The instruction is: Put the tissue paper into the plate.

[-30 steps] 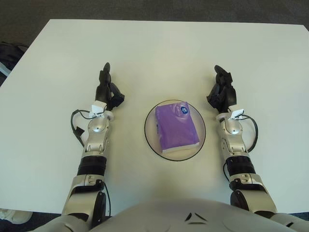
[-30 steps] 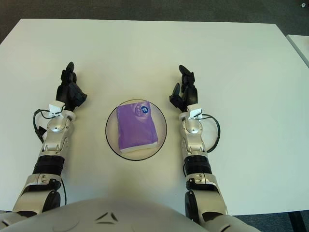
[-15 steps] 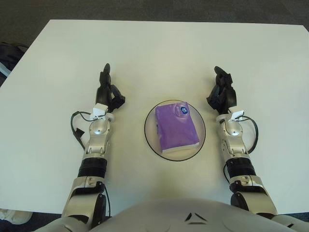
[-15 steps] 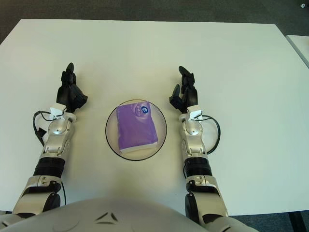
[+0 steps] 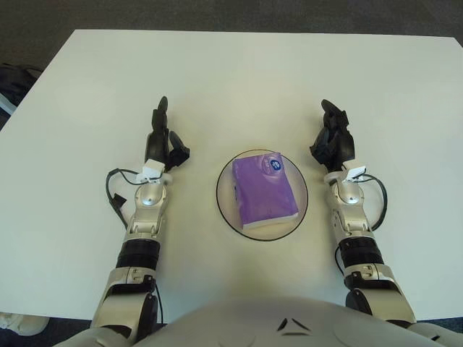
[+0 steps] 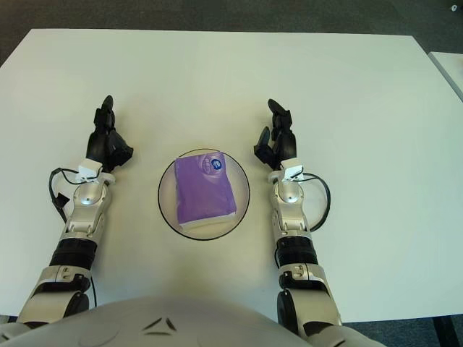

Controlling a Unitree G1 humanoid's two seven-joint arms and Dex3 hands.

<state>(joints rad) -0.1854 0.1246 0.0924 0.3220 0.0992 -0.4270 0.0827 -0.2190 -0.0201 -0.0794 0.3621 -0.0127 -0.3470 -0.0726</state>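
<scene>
Lying flat in the plate [image 5: 226, 206], the purple tissue pack [image 5: 263, 190] sits between each open, empty robot hand.

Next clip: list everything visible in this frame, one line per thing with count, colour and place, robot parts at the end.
Table: one, white, fills most of the view.
Plate: one, clear with a dark rim, centre of the table between the two arms.
Tissue pack: one, purple with a small blue round mark at its far end, lying inside the plate.
Floor: dark, beyond the table's far edge.
Left hand: one, black fingers on a silver forearm, left of the plate, open, holding nothing.
Right hand: one, black fingers on a silver forearm, right of the plate, open, holding nothing.
</scene>
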